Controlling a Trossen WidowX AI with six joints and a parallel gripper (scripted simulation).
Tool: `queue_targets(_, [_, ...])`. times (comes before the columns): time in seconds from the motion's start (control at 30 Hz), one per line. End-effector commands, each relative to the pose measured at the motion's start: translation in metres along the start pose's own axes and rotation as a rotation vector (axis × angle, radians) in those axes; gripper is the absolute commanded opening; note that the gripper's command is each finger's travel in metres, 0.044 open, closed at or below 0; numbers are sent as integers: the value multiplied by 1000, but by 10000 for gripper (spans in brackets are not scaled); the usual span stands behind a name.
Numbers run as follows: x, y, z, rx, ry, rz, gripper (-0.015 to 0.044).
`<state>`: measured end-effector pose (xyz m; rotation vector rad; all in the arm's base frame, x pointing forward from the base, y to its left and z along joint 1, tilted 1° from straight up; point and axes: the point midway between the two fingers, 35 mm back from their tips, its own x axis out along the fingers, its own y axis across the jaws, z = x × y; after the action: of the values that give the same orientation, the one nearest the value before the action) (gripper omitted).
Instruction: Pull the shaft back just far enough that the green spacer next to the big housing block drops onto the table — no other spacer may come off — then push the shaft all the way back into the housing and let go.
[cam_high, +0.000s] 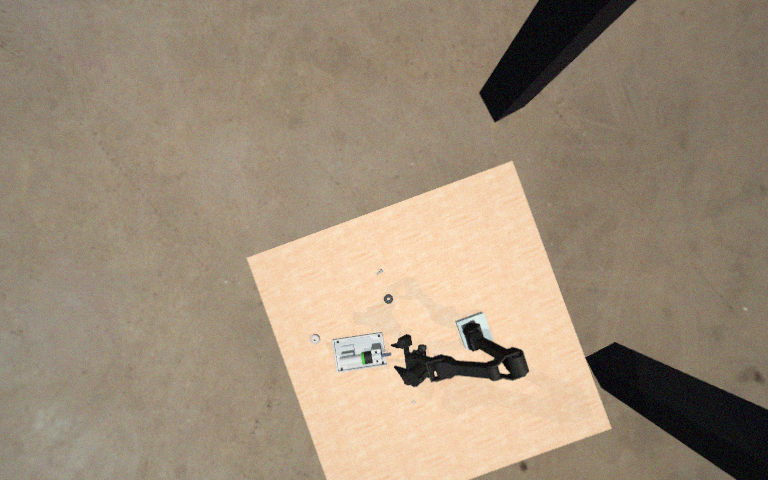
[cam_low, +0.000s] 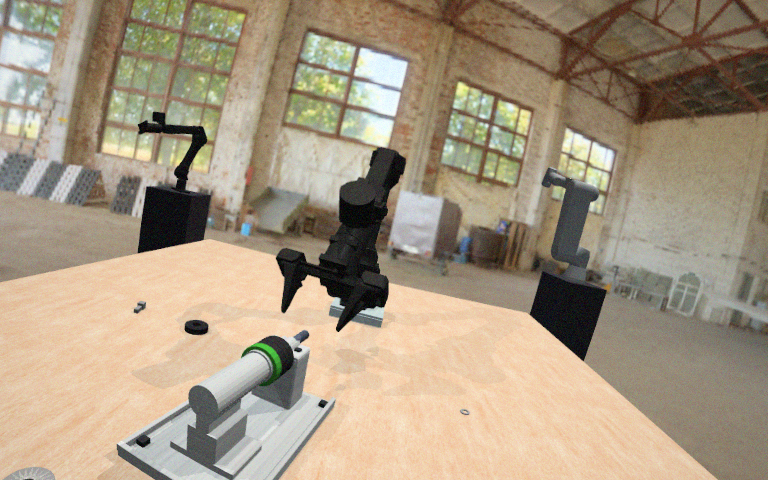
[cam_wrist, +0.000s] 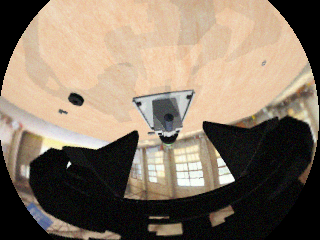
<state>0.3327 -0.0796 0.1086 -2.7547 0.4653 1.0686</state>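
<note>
A pale base plate (cam_high: 343, 367) (cam_low: 303, 427) (cam_wrist: 143, 104) carries a grey cylindrical housing (cam_high: 350, 360) (cam_low: 235, 378) on a stepped foot and a grey upright block (cam_low: 292, 378) (cam_wrist: 159, 106). The green spacer (cam_high: 363, 358) (cam_low: 276, 362) (cam_wrist: 169, 144) sits against the housing, with a black spacer (cam_high: 368, 357) (cam_low: 283, 350) beside it, towards the upright block. The shaft's dark end (cam_high: 387, 354) (cam_low: 302, 336) (cam_wrist: 169, 120) sticks out past the block. My gripper (cam_high: 394, 356) (cam_low: 311, 320) (cam_wrist: 171, 129) is wide open and empty, just beyond that end, touching nothing visible. The shaft's inner part is hidden.
On the table (cam_high: 464, 226) (cam_low: 396, 441) lie a loose black ring (cam_high: 385, 298) (cam_low: 196, 331) (cam_wrist: 76, 99), a small grey part (cam_high: 380, 271) (cam_low: 139, 306) (cam_wrist: 62, 111), a tiny ring and a round disc (cam_high: 315, 338) (cam_low: 25, 472). Dark pedestals stand beyond the table.
</note>
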Motion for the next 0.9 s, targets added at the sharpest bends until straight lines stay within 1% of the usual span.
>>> queue_targets(0.0, [2, 0, 1, -5, -5, -2, 440])
queue_targets(0.8, [2, 0, 1, -5, -5, -2, 440])
queue_targets(0.87, [2, 0, 1, 59, 0, -2, 440])
